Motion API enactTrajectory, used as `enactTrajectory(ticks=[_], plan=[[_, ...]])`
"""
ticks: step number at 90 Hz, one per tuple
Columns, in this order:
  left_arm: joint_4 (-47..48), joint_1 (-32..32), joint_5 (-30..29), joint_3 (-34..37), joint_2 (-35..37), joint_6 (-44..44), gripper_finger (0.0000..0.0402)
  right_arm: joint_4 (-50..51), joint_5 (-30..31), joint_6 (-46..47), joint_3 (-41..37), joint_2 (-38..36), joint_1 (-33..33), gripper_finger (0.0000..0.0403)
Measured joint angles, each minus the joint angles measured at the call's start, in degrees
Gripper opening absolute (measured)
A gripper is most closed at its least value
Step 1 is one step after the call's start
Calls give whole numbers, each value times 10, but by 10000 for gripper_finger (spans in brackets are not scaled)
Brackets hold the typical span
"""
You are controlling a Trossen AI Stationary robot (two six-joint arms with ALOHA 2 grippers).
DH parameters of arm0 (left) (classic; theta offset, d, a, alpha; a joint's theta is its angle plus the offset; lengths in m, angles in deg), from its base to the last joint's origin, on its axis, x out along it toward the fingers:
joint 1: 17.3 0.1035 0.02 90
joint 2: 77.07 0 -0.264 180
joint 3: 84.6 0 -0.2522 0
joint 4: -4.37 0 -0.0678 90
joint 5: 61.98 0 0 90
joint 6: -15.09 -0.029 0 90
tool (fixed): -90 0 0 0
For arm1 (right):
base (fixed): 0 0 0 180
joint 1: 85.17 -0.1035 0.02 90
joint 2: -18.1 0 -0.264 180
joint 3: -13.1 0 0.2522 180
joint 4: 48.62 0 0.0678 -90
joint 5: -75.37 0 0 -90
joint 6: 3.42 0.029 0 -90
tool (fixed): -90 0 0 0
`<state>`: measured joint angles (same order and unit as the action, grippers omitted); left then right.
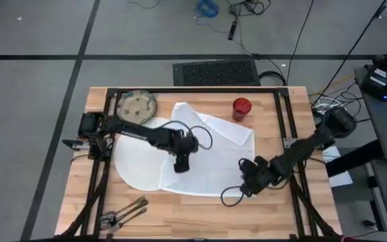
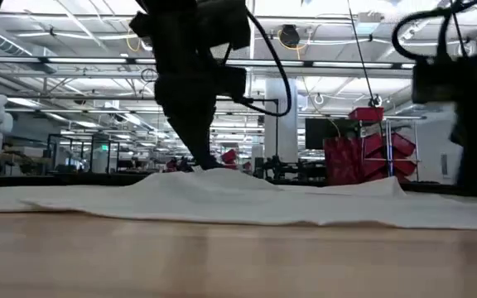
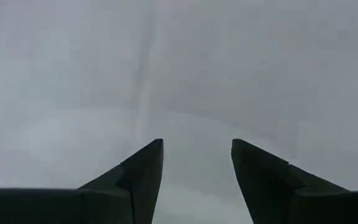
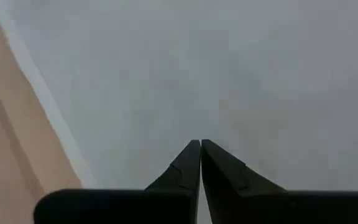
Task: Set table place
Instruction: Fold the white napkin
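Left gripper point(image 1: 181, 163) spread over white napkin point(image 1: 207, 144), right gripper point(image 1: 247, 186) pressed together, red cup point(image 1: 241, 108) contents unclear

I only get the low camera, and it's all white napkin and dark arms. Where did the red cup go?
Observer: The red cup stands upright on the table, by the napkin edge on the right arm's side.
Operator: Is the left pincer open?
Observer: Yes. Its wrist view shows the left pincer open, right over the napkin.
Operator: And the other one?
Observer: The right pincer is shut, low over the napkin near its edge.
Operator: Where's the cutlery?
Observer: The cutlery lies on bare wood in the high view's bottom-left corner.
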<state>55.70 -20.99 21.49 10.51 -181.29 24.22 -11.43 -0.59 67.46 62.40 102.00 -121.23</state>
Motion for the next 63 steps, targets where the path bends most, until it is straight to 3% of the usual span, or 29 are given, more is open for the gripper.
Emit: enactTrajectory(ticks=[16,25,33,43,63], plan=[[31,-44,-72,0,19,27,178,33,-70,97,18,26,-47,0],[43,-57,-102,0,33,40,178,194,-108,149,43,5,-70,0],[52,-62,-110,0,43,41,178,377,-106,215,73,-15,-84,0],[49,-62,-129,0,49,54,178,439,-53,247,101,-36,-96,0],[29,-38,-161,0,50,56,178,274,129,180,104,-32,-90,0]])
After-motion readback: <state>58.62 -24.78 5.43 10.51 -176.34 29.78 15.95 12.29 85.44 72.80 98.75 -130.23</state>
